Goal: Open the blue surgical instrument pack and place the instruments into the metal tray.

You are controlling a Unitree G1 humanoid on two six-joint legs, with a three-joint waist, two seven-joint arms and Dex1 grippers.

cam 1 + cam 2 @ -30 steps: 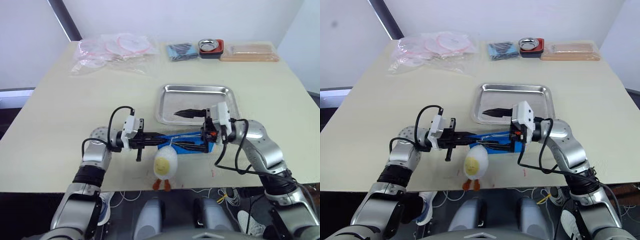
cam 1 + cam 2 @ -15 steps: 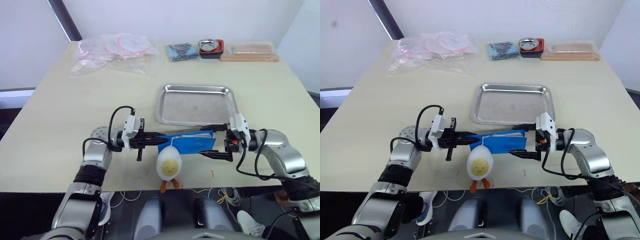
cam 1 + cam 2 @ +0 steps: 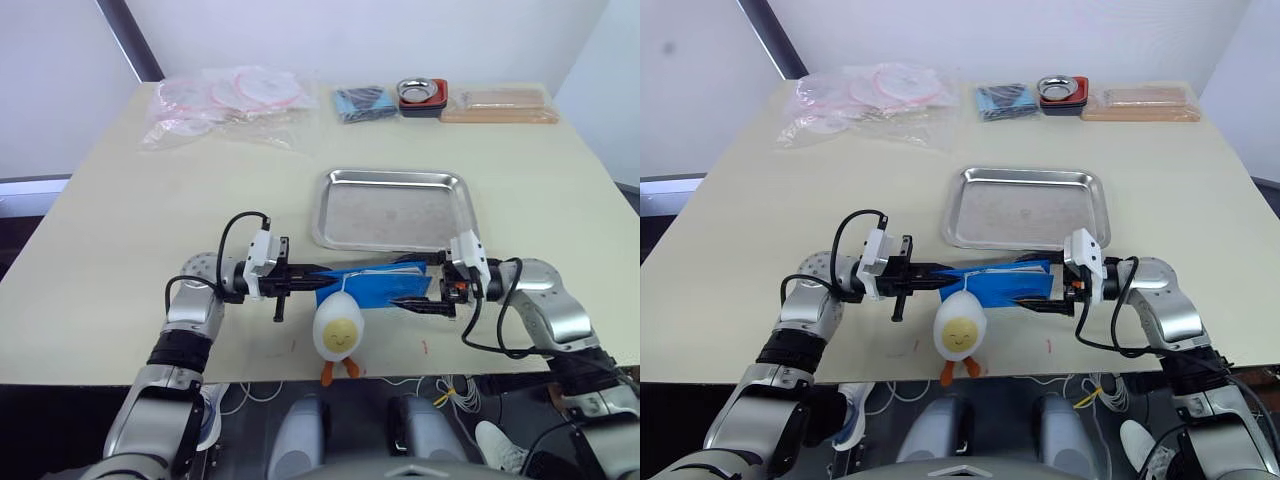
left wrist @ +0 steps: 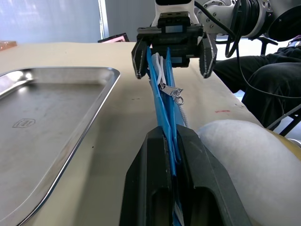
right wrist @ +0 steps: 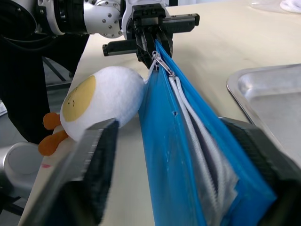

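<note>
Left eye: blue surgical instrument pack (image 3: 372, 282) held edge-up between both grippers, just in front of the metal tray (image 3: 392, 207); instruments hidden.
Right eye: bare table (image 3: 760, 200) left of the tray.
Left wrist: left gripper (image 4: 172, 136) pinched tight on the pack's end.
Right wrist: right gripper (image 5: 181, 136) spread wide, straddling the pack; egg plush (image 5: 101, 99) touching it.
</note>
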